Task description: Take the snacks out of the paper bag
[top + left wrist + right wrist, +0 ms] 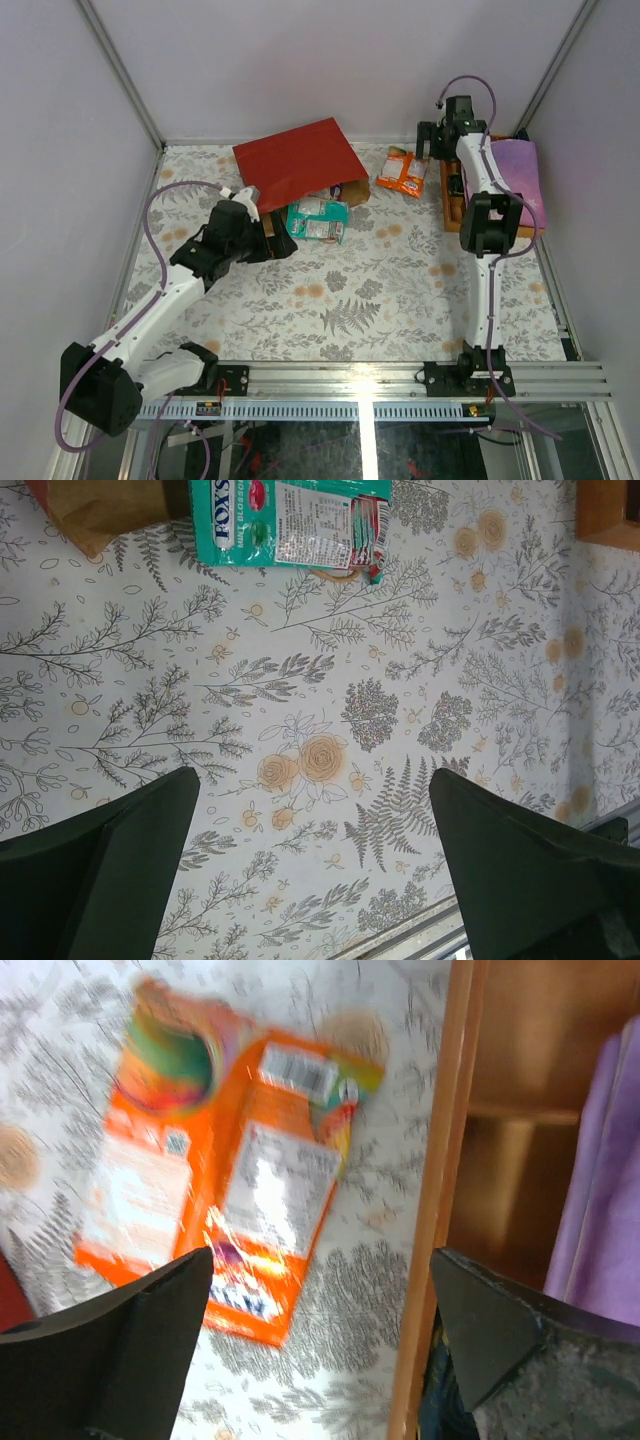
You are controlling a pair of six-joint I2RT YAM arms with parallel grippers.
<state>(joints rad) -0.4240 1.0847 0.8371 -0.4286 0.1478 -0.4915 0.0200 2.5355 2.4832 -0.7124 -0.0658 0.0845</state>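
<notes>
Table under a floral cloth (400,290), white with grey ferns and orange blooms. Plain pale walls (300,60) on three sides, and a metal rail (400,375) along the near edge.

Counts, left to right:
- 2 arms.
- left gripper (312,780): 1, jaws wide apart, nothing between them, over bare cloth near the bag's mouth.
- paper bag (295,160): 1, red, lying flat at back centre-left, with brown lining showing at the mouth on its near-right corner.
- teal packet (318,220): 1, on the cloth just outside that mouth, out of the bag.
- orange packets (401,172): look like 2 lying side by side, but blurred in the wrist view so the count is unsure. They are on the cloth, apart from the bag and just left of the tray.
- right gripper (318,1260): 1, jaws spread wide, holding nothing, above the orange packets and the tray edge.
- wooden tray (440,1160): 1, orange, at the far right.
- purple item (520,170): 1, flat, lying on the tray.
</notes>
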